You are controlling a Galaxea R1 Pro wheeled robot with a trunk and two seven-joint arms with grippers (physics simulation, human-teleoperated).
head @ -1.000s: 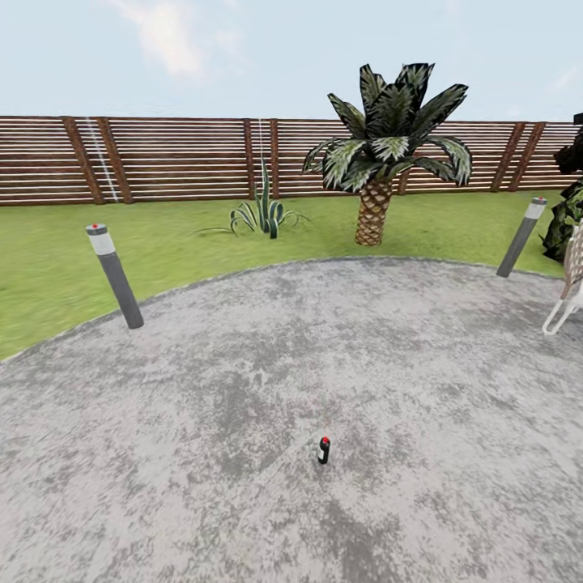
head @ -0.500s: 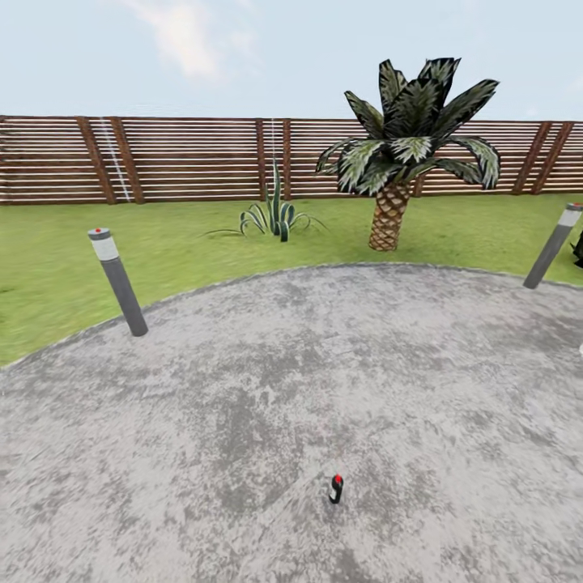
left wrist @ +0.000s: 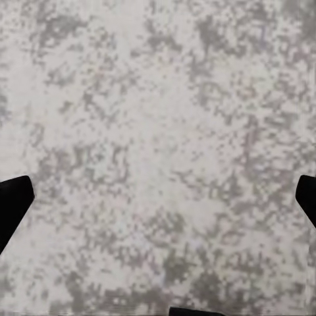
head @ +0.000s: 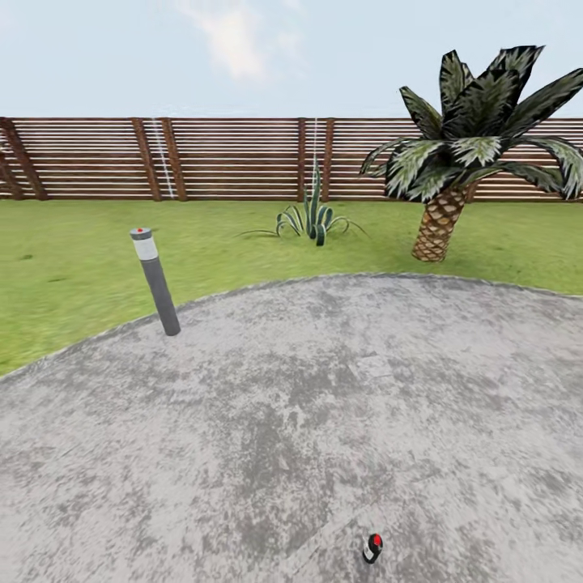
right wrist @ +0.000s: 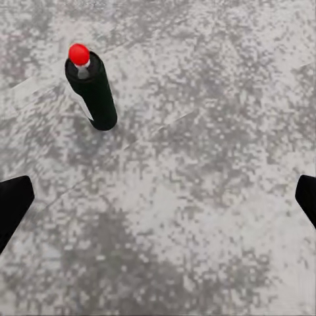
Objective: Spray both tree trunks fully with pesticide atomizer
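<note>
The pesticide atomizer (head: 372,548) is a small black bottle with a red cap, standing upright on the grey paved floor at the bottom edge of the head view. In the right wrist view the atomizer (right wrist: 92,89) stands apart from my right gripper (right wrist: 158,204), whose dark fingertips (right wrist: 13,204) sit wide apart and open over bare paving. My left gripper (left wrist: 158,204) is open too, with only mottled paving between its fingertips (left wrist: 13,204). The task's trees and their trunks are out of view.
A grey bollard light (head: 155,279) stands at the paving's left edge. Beyond lie the green lawn (head: 73,267), a spiky low plant (head: 314,219), a short scaly-trunked palm (head: 441,223) at the right, and a brown slatted fence (head: 227,158).
The whole head view has shifted: the camera turned left and came closer. The atomizer now sits lower and nearer in the picture; the right bollard and white chair have left the view.
</note>
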